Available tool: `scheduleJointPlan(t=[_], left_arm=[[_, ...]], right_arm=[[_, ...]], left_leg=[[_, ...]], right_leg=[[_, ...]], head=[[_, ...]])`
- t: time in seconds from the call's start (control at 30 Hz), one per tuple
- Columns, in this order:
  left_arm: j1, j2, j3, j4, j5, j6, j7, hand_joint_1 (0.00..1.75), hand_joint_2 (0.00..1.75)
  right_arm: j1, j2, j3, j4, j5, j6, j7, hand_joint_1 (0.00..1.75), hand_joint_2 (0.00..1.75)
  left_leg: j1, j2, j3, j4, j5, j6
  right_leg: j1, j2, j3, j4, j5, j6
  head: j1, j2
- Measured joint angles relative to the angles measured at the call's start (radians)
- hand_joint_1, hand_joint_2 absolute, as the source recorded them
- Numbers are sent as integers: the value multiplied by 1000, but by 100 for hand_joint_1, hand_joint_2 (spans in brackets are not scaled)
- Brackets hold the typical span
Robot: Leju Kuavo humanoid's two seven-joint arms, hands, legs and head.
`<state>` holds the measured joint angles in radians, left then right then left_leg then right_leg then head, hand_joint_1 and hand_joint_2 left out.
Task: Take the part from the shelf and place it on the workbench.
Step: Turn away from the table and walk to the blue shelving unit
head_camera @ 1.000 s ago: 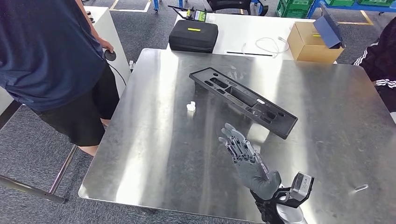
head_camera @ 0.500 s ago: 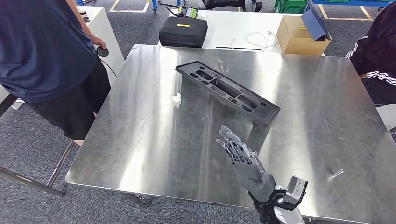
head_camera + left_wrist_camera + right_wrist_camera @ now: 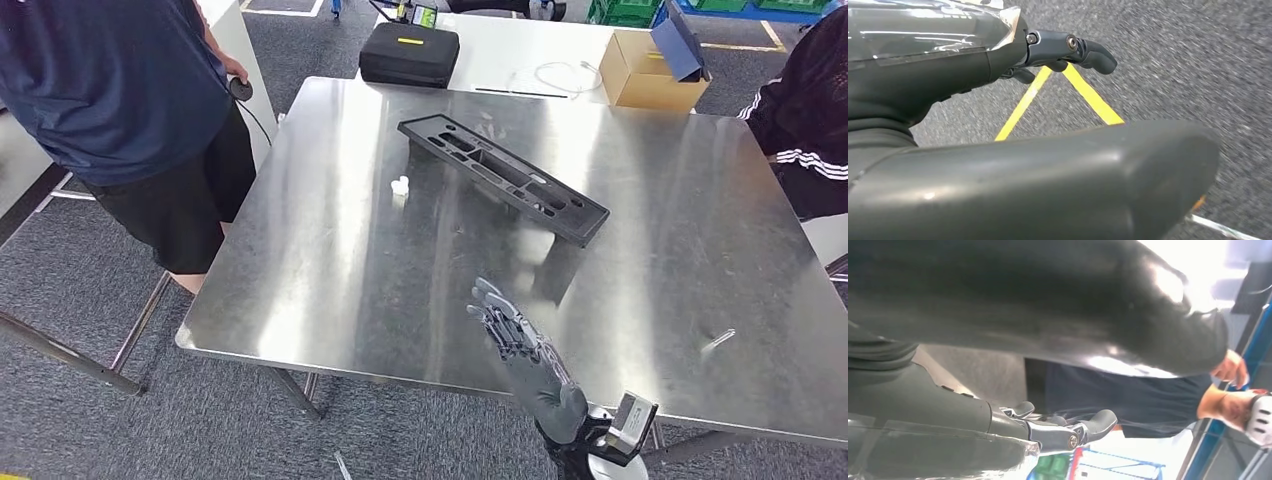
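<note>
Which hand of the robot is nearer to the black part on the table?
Right. The right hand hovers over the table's near edge, short of the black part. The left hand hangs over the floor.

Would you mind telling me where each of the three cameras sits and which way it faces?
Head view: high on the body, looking down at the steel table with the black tray; the right hand rises from below.
Left wrist view: behind the left hand, facing grey floor with yellow lines.
Right wrist view: behind the right hand, facing a person in a dark shirt.
Shared: head and right wrist views both show the right hand and a dark-shirted person.
</note>
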<state>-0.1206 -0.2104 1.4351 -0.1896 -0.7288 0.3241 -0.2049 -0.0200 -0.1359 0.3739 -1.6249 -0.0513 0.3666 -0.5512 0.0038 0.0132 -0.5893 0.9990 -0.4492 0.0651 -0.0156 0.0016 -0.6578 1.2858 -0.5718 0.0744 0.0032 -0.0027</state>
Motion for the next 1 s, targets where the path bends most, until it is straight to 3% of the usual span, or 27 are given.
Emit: scheduleJointPlan(t=[0.07, 0.1, 0.17, 0.2, 0.27, 0.3, 0.37, 0.4, 0.43, 0.47, 0.5, 0.57, 0.63, 0.67, 0.77, 0.8, 0.83, 0.9, 0.93, 0.97, 1.0], left_arm=[[0, 0, 0, 0, -2, 0, 0, 0, 0], [0, 0, 0, 0, -2, 0, 0, 0, 0], [0, 0, 0, 0, -2, 0, 0, 0, 0], [0, 0, 0, 0, -2, 1, 0, 0, 0], [2, 0, 0, 0, -2, 2, 1, 0, 0], [2, 0, 0, 0, -2, 2, 1, 0, 0], [3, 0, 0, 1, -1, 3, 1, 0, 0], [3, 0, 0, 1, -1, 3, 1, 0, 0], [3, 0, 0, 1, -1, 3, 1, 0, 0], [3, 0, 0, 1, -1, 3, 2, 0, 0], [2, 0, 0, 1, 0, 3, 2, 0, 0], [1, 0, 0, 2, 0, 3, 4, 0, 0], [-3, -1, 0, 2, 0, 3, 5, 0, 0], [-4, -1, 0, 2, 0, 3, 5, 0, 0], [-4, -1, 0, 2, 0, 3, 10, 0, 0], [-4, -1, 0, 2, 1, 3, 12, 0, 0], [-5, -1, 0, 2, 1, 3, 13, 0, 0], [-6, -1, 0, 2, 4, 3, 16, 0, 0], [-5, 0, 0, 2, 5, 3, 16, 0, 0], [-5, -1, 0, 2, 6, 3, 17, 0, 0], [-5, -1, 0, 2, 6, 3, 17, 0, 0]], right_arm=[[4, 0, -2, -4, 8, -8, 0, 0, 0], [5, 0, -3, -8, 11, -11, 0, 0, 0], [9, 0, -5, -16, 17, -14, 0, 0, 0], [13, 0, -6, -19, 19, -15, 0, 0, 0], [20, 0, -8, -22, 24, -18, 0, 0, 0], [22, 0, -8, -25, 27, -19, 0, 0, 0], [25, 1, -8, -29, 35, -23, 0, 0, 0], [27, 1, -9, -31, 39, -24, 0, 0, 0], [30, 1, -9, -32, 45, -26, 1, 0, 0], [31, 1, -9, -32, 54, -29, 4, 0, 0], [33, 0, -9, -32, 65, -33, 8, 0, 0], [33, 0, -10, -32, 91, -43, 17, 0, 0], [32, -1, -11, -31, 127, -57, 29, 0, 0], [31, -2, -12, -30, 149, -66, 39, 0, 0], [29, -11, -12, -1, 226, -97, 81, 0, 0], [30, -15, -12, 18, 253, -112, 95, 0, 0], [32, -21, -15, 43, 280, -131, 104, 0, 0], [37, -29, -23, 95, 324, -167, 113, 0, 0], [40, -33, -27, 121, 338, -181, 115, 0, 0], [44, -35, -32, 144, 350, -189, 118, 0, 0], [48, -37, -34, 163, 360, -195, 124, 0, 0]], left_leg=[[0, 0, -25, 5, 18, -7], [-1, 1, -34, 9, 25, -12], [-5, 1, -47, 17, 40, -24], [-5, 1, -50, 17, 48, -30], [-1, -1, -58, 27, 40, -41], [1, -3, -67, 48, 10, -46], [5, -7, -93, 141, -89, -54], [6, -8, -106, 203, -132, -58], [8, -9, -113, 257, -153, -60], [9, -9, -109, 289, -150, -62], [11, -10, -91, 291, -128, -63], [16, -11, -7, 196, -78, -62], [16, -16, 82, 68, -75, -58], [13, -18, 103, 31, -83, -54], [4, -17, 88, 8, -72, -29], [4, -14, 75, 5, -60, -16], [4, -11, 61, 2, -47, -5], [0, -10, 30, 3, -22, 6], [-2, -9, 15, 3, -9, 7], [-3, -8, 0, 4, 4, 7], [-4, -7, -16, 5, 16, 7]], right_leg=[[-4, 0, 93, -115, 38, 21], [-4, 0, 147, -193, 42, 22], [1, 1, 208, -296, 30, 11], [4, 2, 210, -309, 26, 2], [-2, 1, 196, -309, 36, -21], [-4, -1, 188, -309, 45, -35], [-4, -3, 168, -309, 65, -58], [-3, -4, 158, -309, 75, -63], [-1, -5, 147, -308, 85, -63], [0, -6, 135, -306, 95, -62], [1, -6, 123, -303, 104, -59], [1, -5, 100, -294, 118, -51], [4, -6, 85, -284, 128, -39], [5, -7, 80, -282, 134, -30], [3, -8, 62, -277, 149, -8], [1, -7, 50, -262, 132, -9], [1, -6, 34, -227, 97, -14], [0, -4, -1, -108, 7, -29], [0, -4, -12, -45, -23, -29], [0, -4, -12, -4, -32, -23], [0, -3, 1, 10, -21, -13]], head=[[1, 0], [0, 0], [0, 0], [-1, 0], [-1, 0], [-2, 0], [-4, 0], [-4, 0], [-4, 0], [-4, 0], [-4, 0], [-5, 0], [-4, 0], [-4, 0], [-3, 0], [-3, 0], [-1, 0], [2, 0], [2, 0], [2, 0], [2, 0]])
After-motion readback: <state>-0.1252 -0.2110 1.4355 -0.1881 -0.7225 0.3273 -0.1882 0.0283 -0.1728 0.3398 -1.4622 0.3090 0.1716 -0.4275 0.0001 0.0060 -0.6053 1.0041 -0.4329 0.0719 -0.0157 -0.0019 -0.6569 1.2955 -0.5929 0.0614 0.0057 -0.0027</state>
